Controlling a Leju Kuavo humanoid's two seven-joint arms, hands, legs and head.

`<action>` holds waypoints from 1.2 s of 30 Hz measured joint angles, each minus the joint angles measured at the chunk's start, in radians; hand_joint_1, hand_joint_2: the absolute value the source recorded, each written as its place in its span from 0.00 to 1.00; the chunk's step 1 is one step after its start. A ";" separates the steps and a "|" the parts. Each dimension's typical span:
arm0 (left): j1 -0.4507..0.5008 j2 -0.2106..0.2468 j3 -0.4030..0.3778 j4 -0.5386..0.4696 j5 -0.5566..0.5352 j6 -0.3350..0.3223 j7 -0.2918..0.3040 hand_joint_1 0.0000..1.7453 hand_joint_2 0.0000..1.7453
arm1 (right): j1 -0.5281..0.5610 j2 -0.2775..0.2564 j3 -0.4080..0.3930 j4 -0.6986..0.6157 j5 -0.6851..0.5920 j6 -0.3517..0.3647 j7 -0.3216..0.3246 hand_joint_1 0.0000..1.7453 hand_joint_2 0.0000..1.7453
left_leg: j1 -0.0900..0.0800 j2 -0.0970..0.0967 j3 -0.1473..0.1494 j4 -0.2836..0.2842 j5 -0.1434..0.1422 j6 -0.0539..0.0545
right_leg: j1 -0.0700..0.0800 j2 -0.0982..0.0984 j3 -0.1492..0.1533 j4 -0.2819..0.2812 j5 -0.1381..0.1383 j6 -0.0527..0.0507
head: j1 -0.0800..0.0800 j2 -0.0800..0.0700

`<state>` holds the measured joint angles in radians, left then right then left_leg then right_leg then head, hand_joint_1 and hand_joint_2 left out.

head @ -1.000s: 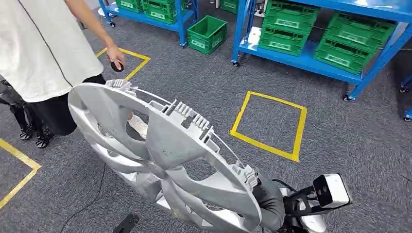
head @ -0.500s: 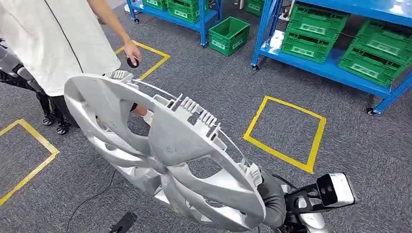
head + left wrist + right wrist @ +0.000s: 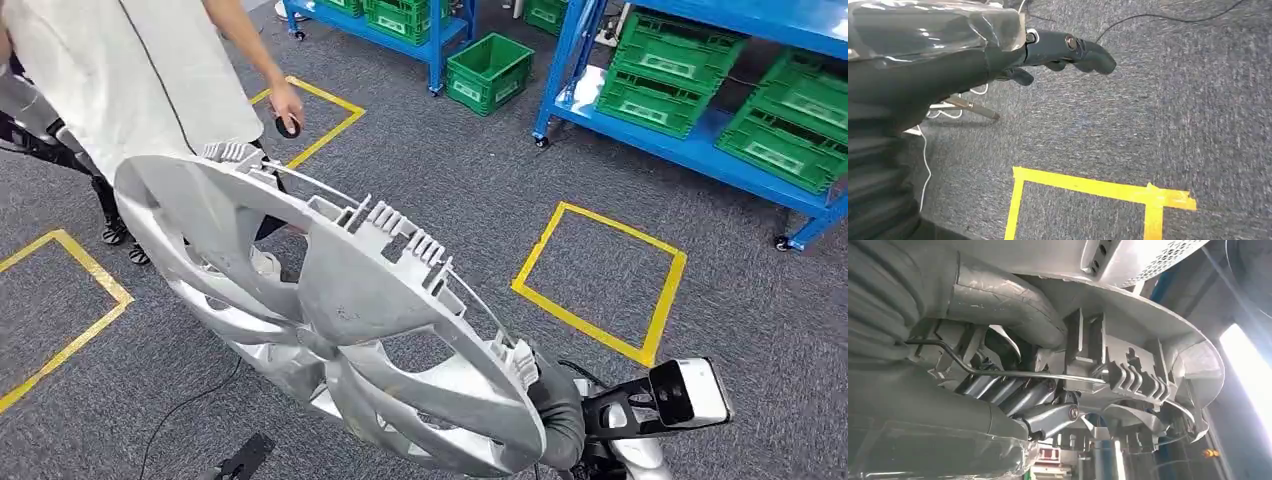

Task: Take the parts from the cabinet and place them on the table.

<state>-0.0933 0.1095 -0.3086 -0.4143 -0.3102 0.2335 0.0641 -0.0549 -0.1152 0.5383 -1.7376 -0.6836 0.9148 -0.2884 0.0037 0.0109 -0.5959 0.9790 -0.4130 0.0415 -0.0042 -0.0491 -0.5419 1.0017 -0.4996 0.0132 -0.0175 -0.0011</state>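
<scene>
A large silver wheel cover (image 3: pixel 340 300) tilts across the head view, its ribbed clips facing up. My right hand (image 3: pixel 558 415) grips its near rim at the lower right. In the right wrist view the grey thumb (image 3: pixel 1003 305) presses over the wheel cover's rim (image 3: pixel 1148 325), and the darker fingers (image 3: pixel 1013 392) curl beneath it. My left hand (image 3: pixel 1048 50) hangs above the grey carpet with its dark fingers stretched out and nothing in them.
A person in a white shirt (image 3: pixel 130 80) stands close at the left, holding a small black object (image 3: pixel 289 127). Blue racks with green crates (image 3: pixel 680 85) line the back. A green crate (image 3: pixel 488 70) sits on the floor. Yellow tape squares (image 3: pixel 600 270) mark the carpet.
The whole picture has shifted to the right, so the camera has turned left. The wheel cover stays in my right hand, at much the same tilt.
</scene>
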 joint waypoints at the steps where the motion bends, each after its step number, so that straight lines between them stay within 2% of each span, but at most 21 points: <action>1: -0.001 -0.003 0.000 -0.002 -0.005 -0.001 0.000 0.00 1.00 | 0.000 -0.001 -0.001 0.000 0.002 0.000 0.000 1.00 1.00 | -0.002 -0.004 0.009 -0.011 0.002 0.002 | -0.001 0.017 -0.005 0.023 -0.013 0.000 | 0.003 0.000; 4: -0.008 -0.008 0.004 -0.003 -0.009 -0.001 0.000 0.00 1.00 | 0.001 -0.003 -0.002 0.001 0.002 0.002 -0.004 1.00 1.00 | -0.003 -0.023 0.009 -0.011 0.005 0.007 | -0.006 0.041 -0.114 0.237 -0.099 -0.012 | 0.005 0.000; 5: -0.007 -0.010 0.004 -0.003 -0.013 -0.002 0.001 0.00 1.00 | 0.002 -0.005 -0.002 0.002 0.004 0.002 -0.003 1.00 1.00 | -0.003 -0.030 0.008 -0.010 0.005 0.007 | -0.005 0.043 -0.152 0.302 -0.116 -0.008 | 0.005 0.000; 6: -0.007 -0.010 0.005 -0.003 -0.015 -0.002 0.003 0.00 1.00 | 0.004 -0.007 -0.002 0.003 0.005 0.002 -0.003 1.00 1.00 | -0.003 -0.036 0.007 -0.010 0.005 0.007 | -0.006 0.044 -0.161 0.308 -0.108 0.001 | 0.005 0.000; 7: -0.007 -0.012 0.005 -0.003 -0.017 -0.002 0.004 0.00 1.00 | 0.004 -0.009 -0.002 0.004 0.005 0.002 -0.003 1.00 1.00 | -0.003 -0.044 0.008 -0.009 0.004 0.006 | -0.008 0.044 -0.144 0.261 -0.080 0.013 | 0.006 0.000; 9: -0.008 -0.016 0.005 -0.003 -0.019 -0.002 0.004 0.00 1.00 | 0.004 -0.010 -0.002 0.004 0.005 0.002 -0.003 1.00 1.00 | -0.001 -0.057 0.008 0.002 -0.001 -0.002 | -0.016 0.047 -0.062 0.082 -0.001 0.035 | 0.005 0.000; 10: -0.007 -0.016 0.005 -0.003 -0.022 -0.002 0.004 0.00 1.00 | 0.003 -0.011 -0.002 0.004 0.005 0.002 -0.003 1.00 1.00 | -0.001 -0.062 0.003 0.011 -0.007 -0.009 | -0.021 0.057 -0.030 0.004 0.022 0.035 | 0.006 0.000; 12: -0.007 -0.016 0.011 -0.003 -0.026 -0.002 0.005 0.00 1.00 | 0.003 -0.011 -0.002 0.005 0.006 0.006 -0.004 1.00 1.00 | -0.009 -0.067 -0.005 0.020 -0.012 -0.019 | -0.012 0.055 -0.028 0.009 0.025 0.011 | 0.005 0.000; 14: -0.003 -0.015 0.018 -0.003 -0.027 -0.002 0.005 0.00 1.00 | 0.003 -0.011 -0.001 0.005 0.006 0.008 -0.005 1.00 1.00 | -0.004 -0.068 -0.005 0.018 -0.011 -0.024 | -0.009 0.054 -0.029 0.009 0.027 -0.002 | 0.005 0.000; 15: -0.002 -0.012 0.021 -0.003 -0.027 -0.002 0.005 0.00 1.00 | 0.001 -0.010 -0.001 0.005 0.006 0.008 -0.005 1.00 1.00 | -0.002 -0.068 -0.006 0.024 -0.015 -0.027 | -0.022 0.052 -0.028 0.006 0.030 -0.008 | 0.005 0.000; 16: -0.001 -0.013 0.022 -0.003 -0.027 -0.002 0.005 0.00 1.00 | 0.000 -0.008 -0.001 0.004 0.006 0.009 -0.005 1.00 1.00 | -0.002 -0.047 -0.013 0.044 -0.030 -0.034 | -0.021 0.051 -0.024 0.006 0.031 -0.011 | 0.005 0.000; 17: -0.003 -0.012 0.023 -0.003 -0.028 -0.001 0.005 0.00 1.00 | 0.000 -0.006 -0.001 0.005 0.006 0.010 -0.005 1.00 1.00 | 0.000 -0.032 -0.034 0.093 -0.060 -0.041 | -0.021 0.048 -0.022 0.006 0.028 -0.018 | 0.000 0.000; 19: -0.003 -0.010 0.025 -0.005 -0.035 -0.002 0.005 0.00 1.00 | 0.000 -0.003 -0.001 0.005 0.006 0.011 -0.005 1.00 1.00 | 0.005 -0.018 -0.119 0.266 -0.140 -0.052 | -0.018 0.043 -0.022 0.006 0.026 -0.020 | 0.000 0.000; 21: 0.000 -0.012 0.028 -0.005 -0.036 -0.003 0.005 0.00 1.00 | 0.000 -0.003 0.000 0.005 0.007 0.013 -0.004 1.00 1.00 | 0.008 -0.014 -0.170 0.357 -0.155 -0.054 | -0.016 0.038 -0.021 0.006 0.025 -0.022 | 0.000 0.000; 23: 0.001 -0.011 0.032 -0.005 -0.037 -0.003 0.005 0.00 1.00 | 0.000 -0.002 0.000 0.005 0.008 0.014 -0.004 1.00 1.00 | 0.008 -0.012 -0.126 0.255 -0.086 -0.046 | -0.013 0.033 -0.016 0.006 0.022 -0.024 | 0.000 0.000; 25: 0.000 -0.007 0.034 -0.008 -0.037 -0.003 0.005 0.00 1.00 | -0.002 0.000 0.000 0.005 0.008 0.014 -0.004 1.00 1.00 | 0.001 0.002 -0.027 0.059 0.000 -0.024 | -0.011 0.030 -0.009 0.005 0.018 -0.024 | 0.000 0.000; 26: -0.002 -0.004 0.037 -0.008 -0.037 -0.003 0.005 0.00 1.00 | -0.003 0.001 0.000 0.005 0.008 0.014 -0.004 1.00 1.00 | -0.009 0.019 -0.015 0.031 -0.015 -0.016 | -0.005 0.028 -0.010 0.006 0.016 -0.020 | 0.002 0.000; 30: -0.003 -0.002 0.040 -0.010 -0.037 -0.002 0.006 0.00 1.00 | -0.006 0.003 0.001 0.005 0.008 0.015 -0.004 1.00 1.00 | -0.015 0.001 -0.013 0.013 -0.007 0.000 | -0.001 0.014 -0.004 -0.009 0.015 -0.001 | 0.000 0.000; 31: -0.001 -0.003 0.040 -0.012 -0.037 -0.002 0.006 0.00 1.00 | -0.006 0.002 0.000 0.004 0.008 0.015 -0.004 1.00 1.00 | -0.002 -0.002 0.004 -0.007 0.004 0.002 | -0.003 0.017 -0.010 0.005 0.006 -0.002 | 0.002 0.000; 34: -0.006 -0.007 0.040 -0.014 -0.037 -0.003 0.006 0.00 1.00 | -0.006 0.001 0.000 0.005 0.006 0.015 -0.005 1.00 1.00 | -0.003 -0.018 0.010 -0.016 0.008 0.009 | -0.005 0.041 -0.106 0.199 -0.077 -0.013 | 0.005 0.000; 36: -0.005 -0.009 0.040 -0.014 -0.037 -0.003 0.006 0.00 1.00 | -0.004 -0.002 0.000 0.007 0.008 0.015 -0.004 1.00 1.00 | -0.004 -0.030 0.009 -0.015 0.007 0.009 | -0.005 0.044 -0.176 0.321 -0.108 -0.005 | 0.006 0.000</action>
<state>-0.0982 0.1007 -0.2689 -0.4288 -0.3471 0.2304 0.0702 -0.0588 -0.1171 0.5383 -1.7304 -0.6756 0.9300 -0.2922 -0.0002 -0.0193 -0.5873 0.9640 -0.4065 0.0504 -0.0092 -0.0047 -0.7180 1.3222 -0.6077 0.0081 -0.0118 -0.0011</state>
